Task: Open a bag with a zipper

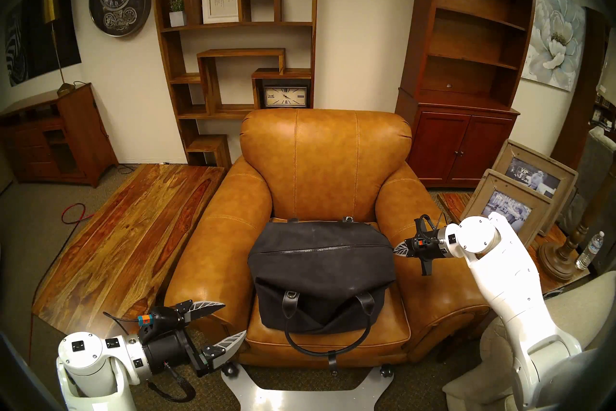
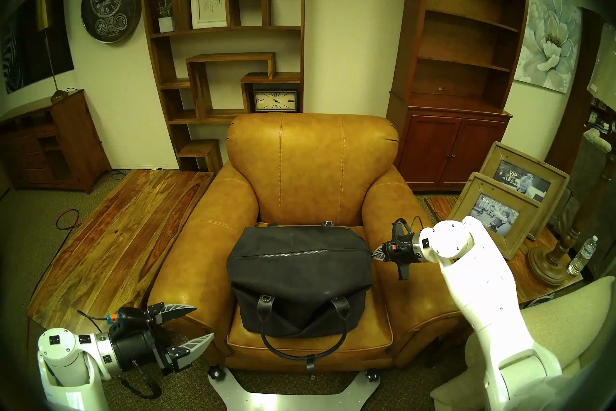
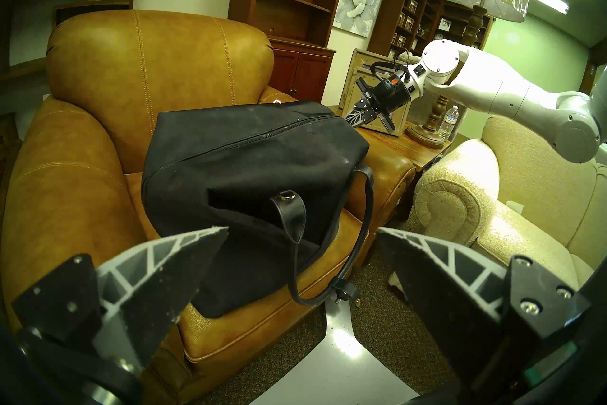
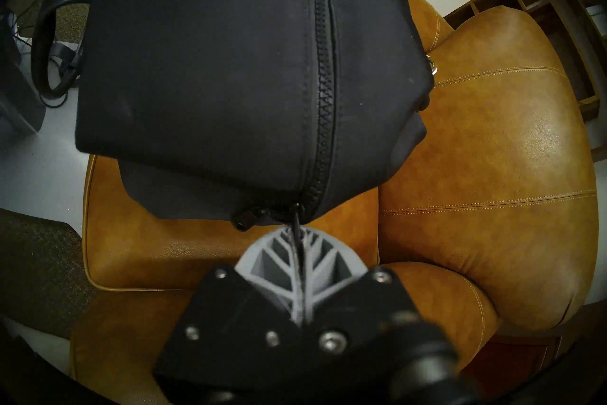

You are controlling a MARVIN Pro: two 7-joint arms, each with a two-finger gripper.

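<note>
Brown shelves and clocks stand behind a big tan leather armchair [image 1: 325,200], and the black bag [image 1: 321,270] sits on its seat. From the head views, the zipper [image 1: 325,248] runs across the top of the bag and looks shut along all the length that shows. The right end effector [image 1: 398,248] is pinched together at the bag's right end. The left end effector [image 1: 225,322] hangs low by the chair's front corner, fingers spread wide, holding nothing.

From the left wrist, the bag [image 3: 249,177] looks soft and saggy, with a loop handle [image 3: 331,250] drooping over the seat edge.

From the right wrist, the right end effector [image 4: 297,236] is squeezed on a thin black pull tab [image 4: 296,218] at the end of the zipper [image 4: 323,72].

The cloth will likely bunch and slide when pulled. The small tab is the best place to hold, but it could slip out. The free end effector could hold the bag still.
</note>
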